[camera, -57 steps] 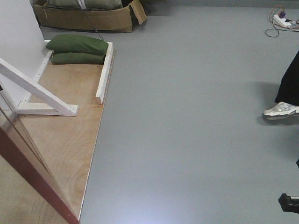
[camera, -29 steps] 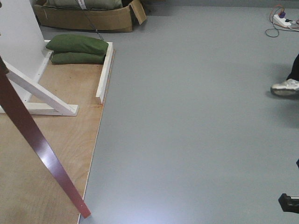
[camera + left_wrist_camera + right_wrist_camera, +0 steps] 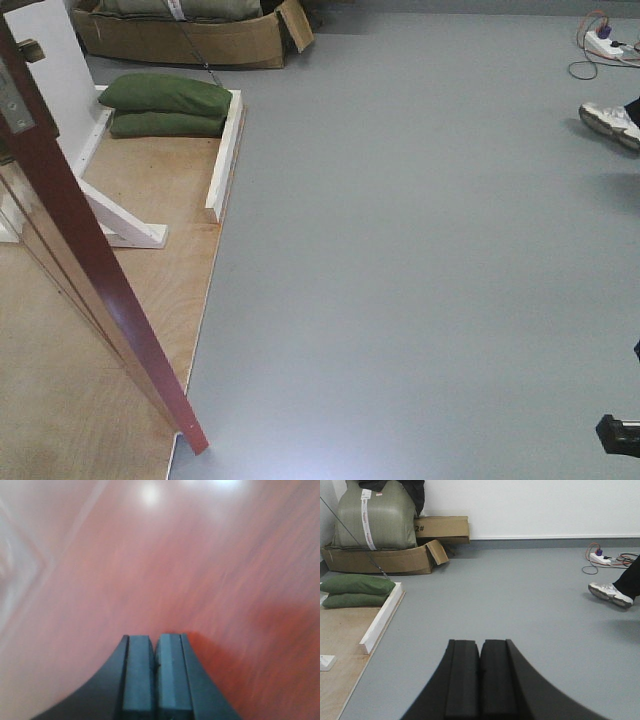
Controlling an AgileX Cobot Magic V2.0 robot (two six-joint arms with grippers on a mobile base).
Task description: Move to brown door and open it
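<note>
— Grey floor (image 3: 420,250) nearly everywhere, I see. What lies at the left?
— Plywood platform (image 3: 150,190), with a white wooden brace (image 3: 125,222) on it. Two green sandbags (image 3: 165,95) are stacked at its far end, just beside a white rail (image 3: 225,150). A cardboard box (image 3: 180,40) stands beyond them.
— And the brown door (image 3: 102,260)?
— It cuts diagonally across the near left of the front view, seen almost edge-on and glossy. Its silver latch plate (image 3: 14,105) shows high on the edge, at the far left. Its bottom corner comes down where the plywood meets the grey floor.
— The left gripper (image 3: 156,647)?
— Clenched, pads pressed flat together with nothing between them. The reddish door face fills the whole wrist view just ahead of it. Whether the tips touch the wood, I cannot tell.
— The right gripper (image 3: 480,650)?
— Clenched too, and empty. It points out over the open floor towards the far white wall (image 3: 545,505), well apart from the door. At the far right are a white shoe (image 3: 610,594) and a power strip (image 3: 600,557) with tangled cables.
</note>
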